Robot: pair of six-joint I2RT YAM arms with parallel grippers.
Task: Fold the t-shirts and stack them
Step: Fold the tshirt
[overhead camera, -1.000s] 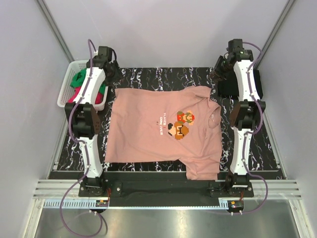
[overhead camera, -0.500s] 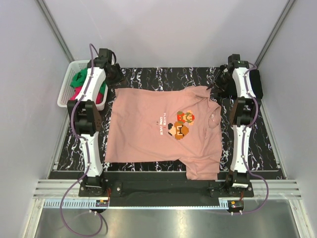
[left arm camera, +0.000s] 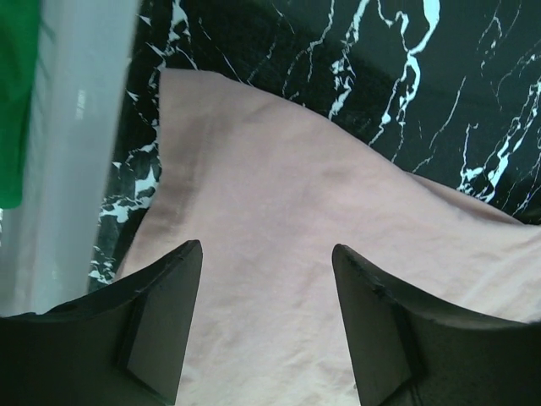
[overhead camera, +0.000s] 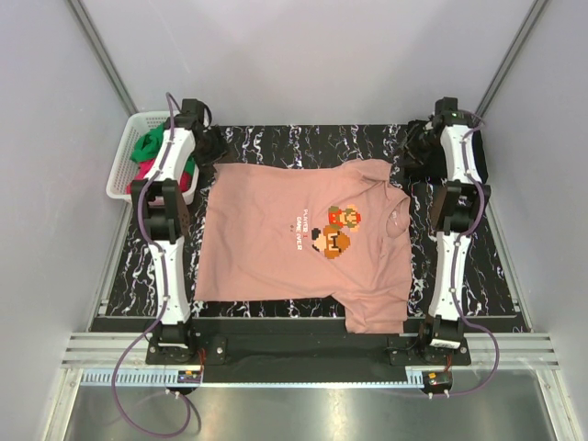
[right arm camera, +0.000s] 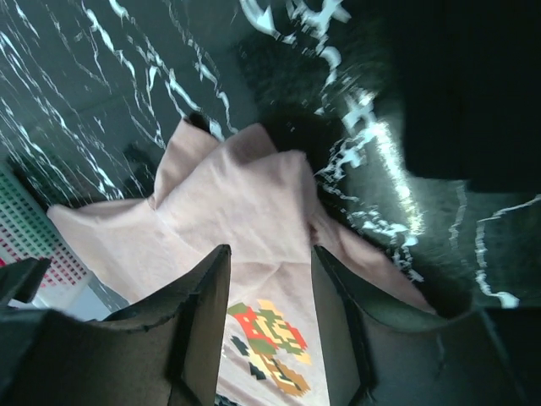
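My left pincer [left arm camera: 266, 249] and right pincer [right arm camera: 270, 254], both apart and empty, hover above far corners of the salmon t-shirt [overhead camera: 276, 239], spread flat on the worktop [overhead camera: 303, 142] for folding.

Four t-shirts [overhead camera: 266, 239], one basket [overhead camera: 117, 176]

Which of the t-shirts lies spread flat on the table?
The salmon-pink t-shirt, with a pixel figure on its chest. The green one is bunched in the white basket; the black one is a compact heap far right.
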